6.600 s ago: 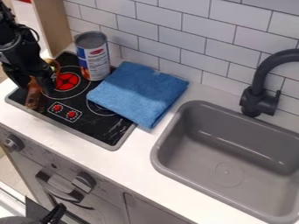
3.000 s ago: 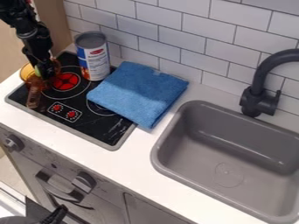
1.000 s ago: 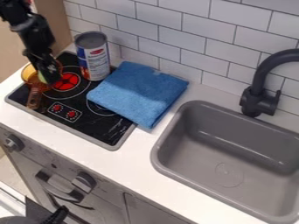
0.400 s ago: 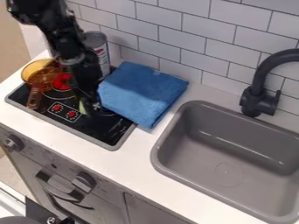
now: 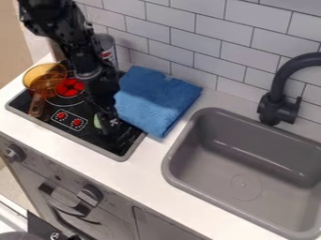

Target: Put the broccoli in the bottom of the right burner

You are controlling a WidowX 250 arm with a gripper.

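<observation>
The black gripper [image 5: 105,123] hangs low over the front right part of the black stovetop [image 5: 119,145], in front of the blue cloth. It is shut on the broccoli [image 5: 97,121], whose pale green side peeks out at the gripper's left; the rest is hidden by the gripper. The right burner lies mostly behind the arm and under the cloth's edge. Whether the broccoli touches the stove I cannot tell.
An orange see-through pot [image 5: 37,74] stands on the stove's left, its handle toward the front. Behind the arm is a can [image 5: 108,49]. The folded blue cloth [image 5: 153,98] overlaps the stove's right side; farther right are a grey sink [image 5: 213,140] and dark faucet [image 5: 276,103].
From over the orange pot, the gripper has moved right and toward the front with the broccoli, past the red left burner. The pot, can and cloth have stayed put over the last second.
</observation>
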